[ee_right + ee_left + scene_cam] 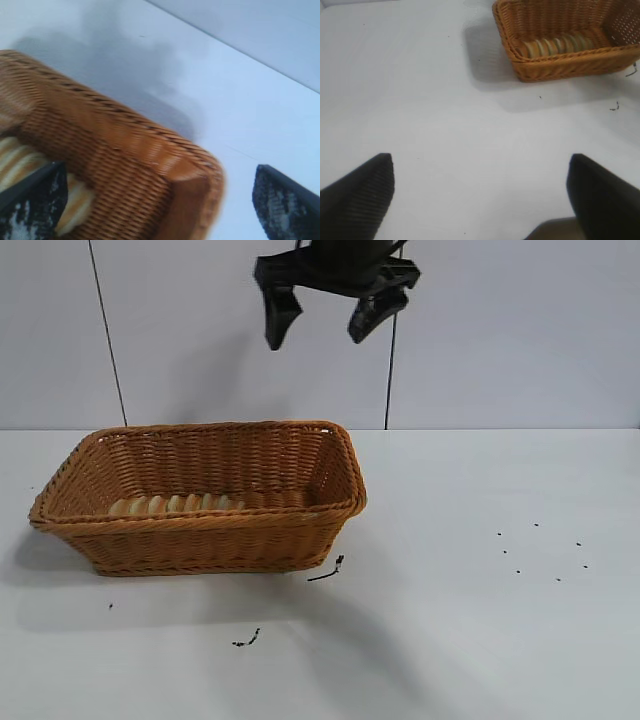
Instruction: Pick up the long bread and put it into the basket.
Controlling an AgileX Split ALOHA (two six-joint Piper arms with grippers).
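We see the bread lying inside the basket, along its near wall, so we think the job is as good as done. The basket sits on the left part of the white table. Our right tool hangs high above the basket's far right corner. It is wide open and holds nothing. Our left tool waits high over the bare table, well apart from the basket, also wide open and empty.
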